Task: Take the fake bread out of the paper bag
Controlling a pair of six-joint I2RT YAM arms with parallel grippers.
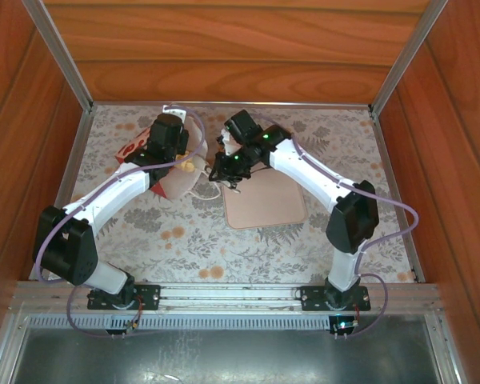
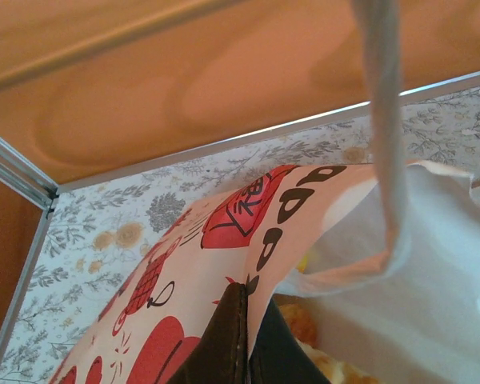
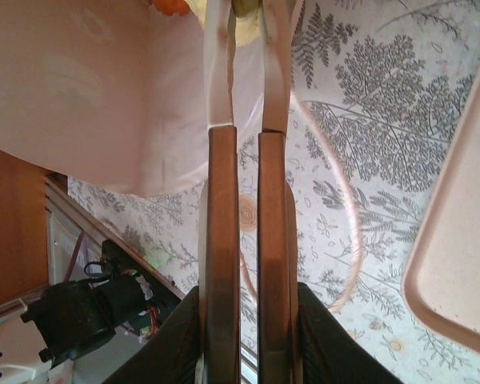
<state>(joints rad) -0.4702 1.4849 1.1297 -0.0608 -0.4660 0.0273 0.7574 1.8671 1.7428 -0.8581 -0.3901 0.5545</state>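
The paper bag [image 2: 224,240] is tilted, its rim pinched in the closed left gripper [image 2: 244,346]. The fake bread [image 2: 300,320] sits inside, just beyond those fingers. A beige tray [image 1: 266,202] lies right of the right gripper [image 3: 246,32], whose jaws are nearly together at the bag's mouth. Below is a floral table [image 1: 184,232], enclosed by wooden walls [image 1: 224,48].

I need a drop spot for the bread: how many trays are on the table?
1. The tray lies flat just right of the bag, its far edge covered by the right arm. None seems hidden.
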